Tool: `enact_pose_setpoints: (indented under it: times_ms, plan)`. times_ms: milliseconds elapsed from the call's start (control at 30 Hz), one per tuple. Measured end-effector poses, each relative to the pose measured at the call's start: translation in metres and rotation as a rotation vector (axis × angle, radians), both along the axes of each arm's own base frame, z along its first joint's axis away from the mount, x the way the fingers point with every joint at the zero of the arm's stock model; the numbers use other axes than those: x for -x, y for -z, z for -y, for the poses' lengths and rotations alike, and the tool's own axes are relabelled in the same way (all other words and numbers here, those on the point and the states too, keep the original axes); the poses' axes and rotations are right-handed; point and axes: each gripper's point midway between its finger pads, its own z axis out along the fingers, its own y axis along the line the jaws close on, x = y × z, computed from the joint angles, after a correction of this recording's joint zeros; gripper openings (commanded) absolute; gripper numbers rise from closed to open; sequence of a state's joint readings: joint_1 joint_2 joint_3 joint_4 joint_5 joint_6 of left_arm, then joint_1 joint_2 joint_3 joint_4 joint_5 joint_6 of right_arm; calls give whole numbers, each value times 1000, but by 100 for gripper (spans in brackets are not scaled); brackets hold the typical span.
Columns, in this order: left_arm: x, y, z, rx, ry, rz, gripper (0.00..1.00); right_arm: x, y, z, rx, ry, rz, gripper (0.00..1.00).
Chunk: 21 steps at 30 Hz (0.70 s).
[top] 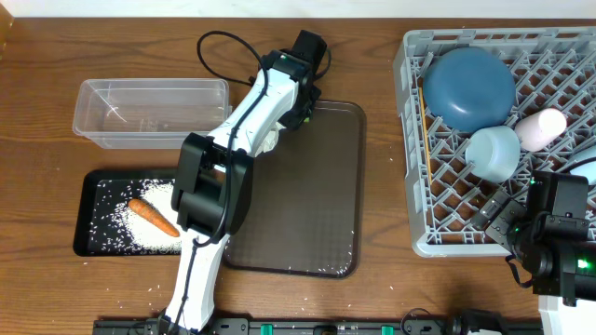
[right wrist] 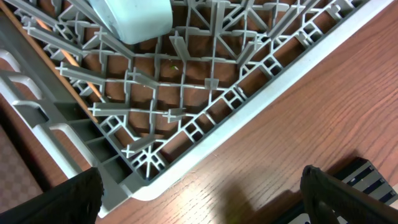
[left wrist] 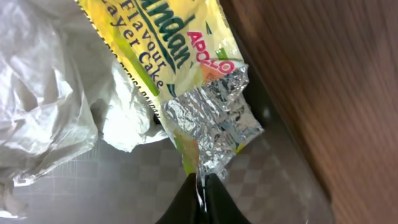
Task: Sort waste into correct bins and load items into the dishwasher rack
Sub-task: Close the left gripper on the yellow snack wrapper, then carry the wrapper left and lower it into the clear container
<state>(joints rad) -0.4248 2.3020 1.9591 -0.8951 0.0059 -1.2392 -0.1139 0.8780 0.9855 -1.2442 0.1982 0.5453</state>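
In the left wrist view my left gripper [left wrist: 202, 186] is shut on the silver foil end of the yellow-green snack wrapper [left wrist: 180, 68]. The crumpled white tissue [left wrist: 50, 106] lies right beside the wrapper, on its left. From overhead, the left gripper [top: 300, 110] is over the far edge of the brown serving tray [top: 317, 195] and hides both. The black tray [top: 93, 219] holds rice [top: 130, 228] and the carrot [top: 154, 218]. The clear tub [top: 149, 112] stands behind it. The rack [top: 438, 205] holds the dark-blue bowl [top: 470, 88], light-blue cup [top: 494, 152], pink cup [top: 542, 128] and chopsticks [top: 425, 121]. My right gripper [right wrist: 202, 199] is open over bare table by the rack's corner [right wrist: 155, 168].
The left arm [top: 223, 177] stretches from the front edge across the serving tray's left side. Wooden table [left wrist: 336, 74] shows just past the tray's rim. The right arm [top: 559, 251] sits at the rack's front right corner.
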Motion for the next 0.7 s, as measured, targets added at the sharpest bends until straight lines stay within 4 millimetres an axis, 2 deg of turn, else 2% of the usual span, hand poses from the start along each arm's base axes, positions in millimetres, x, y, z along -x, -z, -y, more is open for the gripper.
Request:
enact_pose_setpoints:
  times_ms: [67, 167, 267, 333, 400, 467, 567, 633, 700]
  plan:
    - [4, -4, 0, -3, 26, -7, 6, 0, 0, 0, 0, 0, 0, 99]
    - [9, -23, 1, 0, 70, 8, 6, 0, 0, 0, 0, 0, 0, 99]
    - [9, -67, 6, 23, 116, 91, 6, 0, 0, 0, 0, 0, 0, 99]
    - [13, -110, 6, 43, 138, 177, 6, 0, 0, 0, 0, 0, 0, 99]
    - [21, -153, -3, 38, 140, 255, 6, 0, 0, 0, 0, 0, 0, 99]
    - [31, -194, -26, 9, 109, 328, 6, 0, 0, 0, 0, 0, -1, 99]
    - [37, -227, -69, -45, 26, 384, 6, 0, 0, 0, 0, 0, -1, 99]
    - [38, -231, -102, -89, -36, 373, 6, 0, 0, 0, 0, 0, 0, 99]
    - [38, -224, -131, -130, -94, 338, 6, 0, 0, 0, 0, 0, 0, 99]
